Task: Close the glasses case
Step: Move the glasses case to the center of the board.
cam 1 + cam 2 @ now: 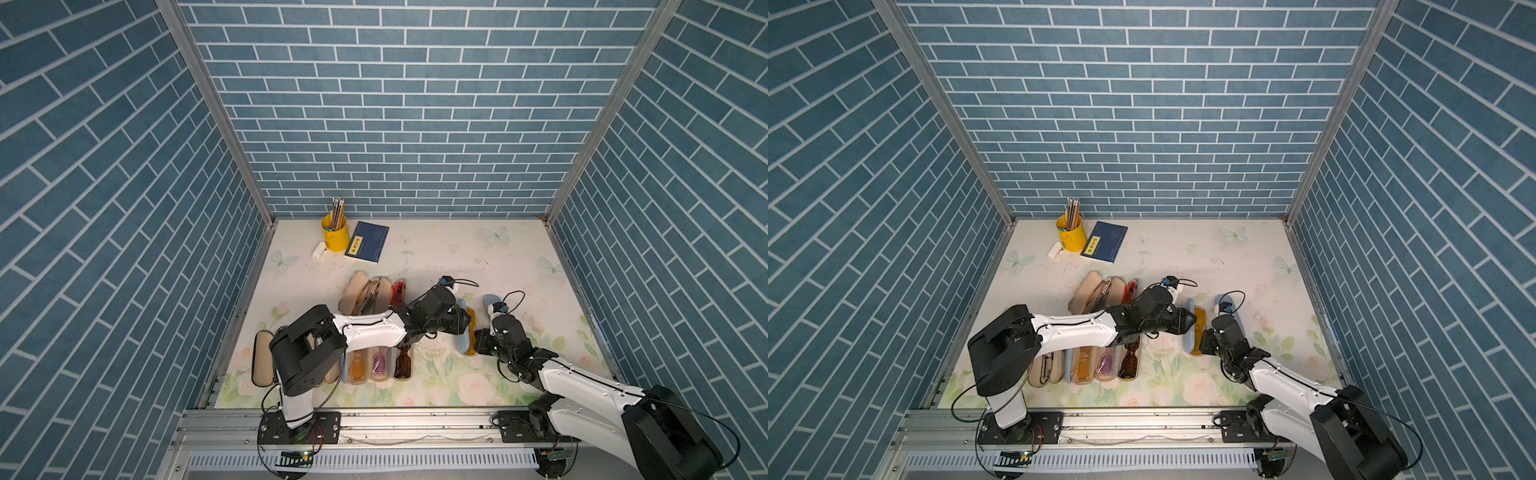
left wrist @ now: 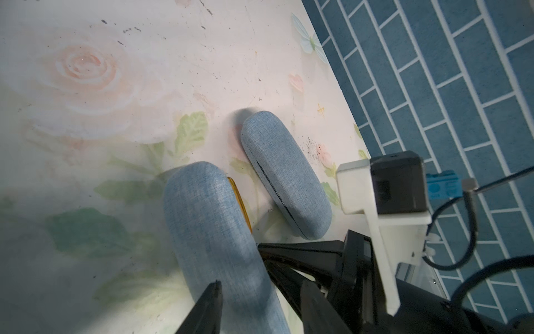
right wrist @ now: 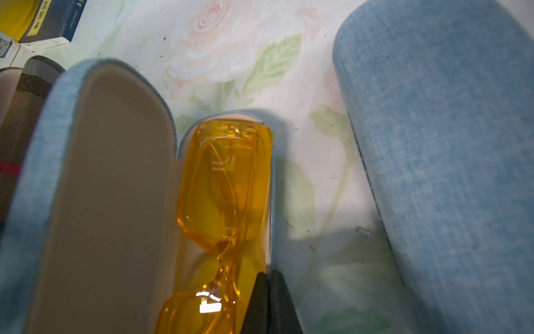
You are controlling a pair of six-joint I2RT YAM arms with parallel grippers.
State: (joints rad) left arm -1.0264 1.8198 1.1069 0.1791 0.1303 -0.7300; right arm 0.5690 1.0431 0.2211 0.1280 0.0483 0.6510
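Right claw point(image 3: 267, 303) pinches open case point(image 3: 95, 202); one closed point(image 3: 450, 144).

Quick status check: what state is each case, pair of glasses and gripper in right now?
Blue case with yellow glasses: open, lid raised.
Yellow glasses: folded, lying in the case's tray.
Second blue case: shut, lying apart on the table.
Left gripper: fingers apart, straddling the raised lid.
Right gripper: shut, at the tray's edge.
Row of cases near the left arm: open, glasses inside.
Tan case further back: open.
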